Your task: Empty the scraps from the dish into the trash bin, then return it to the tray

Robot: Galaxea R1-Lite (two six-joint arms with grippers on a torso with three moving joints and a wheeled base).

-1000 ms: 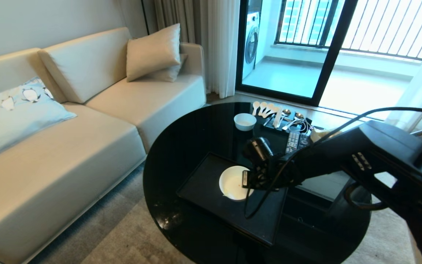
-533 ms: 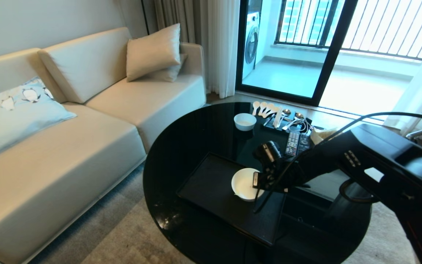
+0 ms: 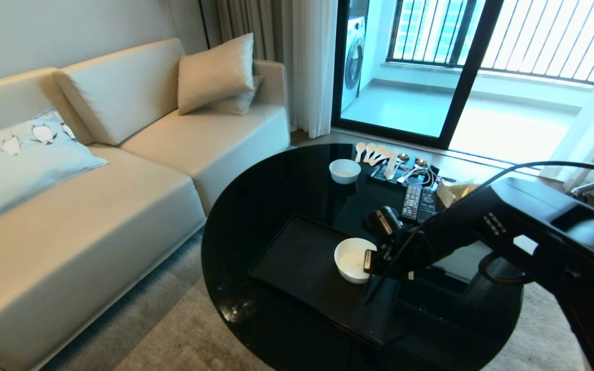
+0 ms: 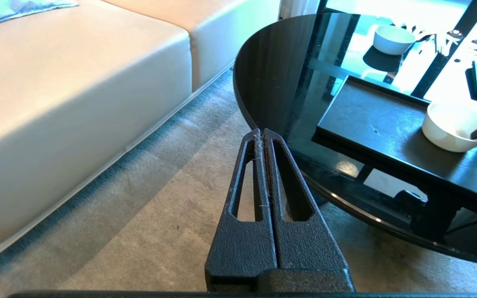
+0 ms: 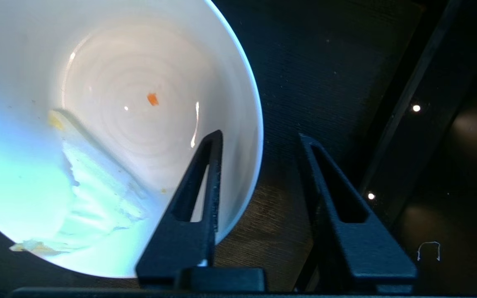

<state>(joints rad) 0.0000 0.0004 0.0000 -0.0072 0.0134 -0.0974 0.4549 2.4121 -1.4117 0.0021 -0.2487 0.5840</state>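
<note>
White deep bowl [image 3: 352, 259] upright on black tray [image 3: 297, 257], right end effector [image 5: 259, 140] spread open astride its rim, left end effector [image 4: 263, 136] closed over carpet beside desk [image 3: 256, 206]

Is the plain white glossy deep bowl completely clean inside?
No: the right wrist view shows a small orange scrap and a stuck piece of white tissue inside the white bowl.

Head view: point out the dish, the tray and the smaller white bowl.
dish [image 3: 351, 260], head view, on its inner wall.
tray [image 3: 297, 260], head view, on its bare floor left of the dish.
smaller white bowl [image 3: 344, 171], head view, on its inside.
</note>
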